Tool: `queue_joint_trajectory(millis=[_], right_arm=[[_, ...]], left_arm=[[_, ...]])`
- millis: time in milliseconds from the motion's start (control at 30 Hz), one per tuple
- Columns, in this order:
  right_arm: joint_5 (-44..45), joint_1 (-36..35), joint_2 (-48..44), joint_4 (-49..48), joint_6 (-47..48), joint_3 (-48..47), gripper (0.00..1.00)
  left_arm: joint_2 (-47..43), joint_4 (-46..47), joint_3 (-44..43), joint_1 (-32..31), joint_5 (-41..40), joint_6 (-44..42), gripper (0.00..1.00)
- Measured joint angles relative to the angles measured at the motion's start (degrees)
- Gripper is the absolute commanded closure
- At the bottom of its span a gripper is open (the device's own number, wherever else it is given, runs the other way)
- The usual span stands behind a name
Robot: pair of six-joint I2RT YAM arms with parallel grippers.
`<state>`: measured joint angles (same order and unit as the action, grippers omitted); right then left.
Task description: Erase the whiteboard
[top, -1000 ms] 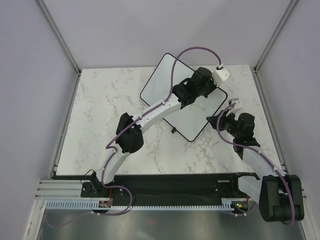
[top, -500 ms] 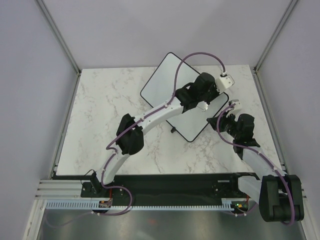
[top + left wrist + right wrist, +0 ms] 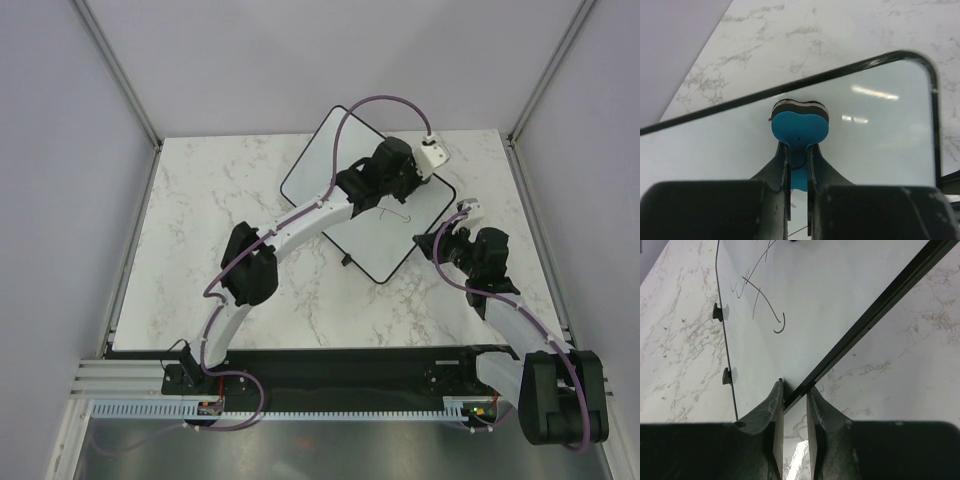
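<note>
Between the fingers of our left gripper (image 3: 797,162) we pinch a blue bone-shaped eraser (image 3: 800,129). Its layered dark felt end sits just ahead of the fingertips, over the whiteboard (image 3: 880,130) and near its thin black frame. The glossy white board, rounded at the corners, lies on the marble-patterned table (image 3: 200,220). Further right, our right gripper (image 3: 795,392) is clamped on the board's frame edge. Thin dark marker scribbles (image 3: 760,295) curl ahead of it, to its left.

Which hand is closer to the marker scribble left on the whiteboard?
Left. The left hand, holding the blue eraser, is over the whiteboard near the scribble; the right hand clamps the board's frame, farther off.
</note>
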<state>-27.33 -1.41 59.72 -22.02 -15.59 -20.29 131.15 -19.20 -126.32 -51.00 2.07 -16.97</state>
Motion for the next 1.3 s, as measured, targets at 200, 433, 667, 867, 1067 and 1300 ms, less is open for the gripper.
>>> queue_joint_trajectory(millis=[200, 433, 667, 867, 1067, 1300], right_arm=[[0.0, -0.3, -0.5, -0.2, 0.3, 0.0, 1.00], [0.0, -0.4, -0.8, -0.2, 0.4, 0.0, 1.00], [-0.2, -0.3, -0.8, 0.3, 0.4, 0.0, 1.00], [-0.2, -0.3, -0.8, 0.7, 0.6, 0.0, 1.00], [0.3, -0.2, -0.7, 1.3, 0.9, 0.0, 1.00], [0.3, -0.3, -0.7, 0.9, 0.9, 0.0, 1.00]], left_arm=[[-5.1, 1.4, 10.5, 7.3, 1.0, 0.4, 0.98], [-7.6, 4.4, 18.0, 12.1, 0.1, 0.4, 0.98], [-8.1, 5.2, 18.9, 10.1, -2.7, -0.2, 0.98], [-9.9, 4.5, 20.7, 3.4, -1.8, -0.4, 0.98], [-10.2, 3.4, 21.7, -2.1, 1.6, -0.4, 0.98], [-9.8, 1.5, 20.1, -0.5, 4.7, 0.2, 0.98]])
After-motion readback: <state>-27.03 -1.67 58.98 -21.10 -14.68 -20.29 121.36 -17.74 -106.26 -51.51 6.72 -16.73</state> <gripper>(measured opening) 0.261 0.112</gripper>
